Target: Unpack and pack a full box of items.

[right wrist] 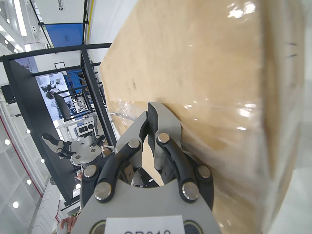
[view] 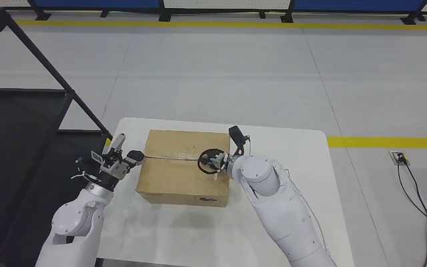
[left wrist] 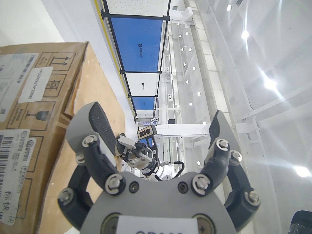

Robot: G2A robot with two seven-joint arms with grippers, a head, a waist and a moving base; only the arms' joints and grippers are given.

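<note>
Brown cardboard makes up the box (view: 183,167), which stands on the white table (view: 293,200), a little left of the table's middle and between the two arms. Its top flaps lie flat and closed. A strip of clear tape (right wrist: 219,115) runs along the seam across the top, glossy under the lights.

The left gripper (left wrist: 158,119) is just beside the box's left side, near that side's upper edge. Its jaws stand wide apart with nothing between them. One ribbed black pad (left wrist: 100,120) is close to the cardboard corner, but whether it touches cannot be told. The other pad is out in the open air, away from the box. On this left side of the box are white labels (left wrist: 36,83) with barcodes, along with printed handling marks.

The right gripper (right wrist: 151,118) lies low over the top of the box, on its right part, with its tip at the taped seam. Its jaws are pressed together, pad against pad. Whether any tape is pinched between them cannot be made out. In the left wrist view this gripper shows farther off, at the box's top edge.

On the grey floor to the right of the table runs a yellow line (view: 377,141). A black frame (view: 53,73) stands at the far left.
</note>
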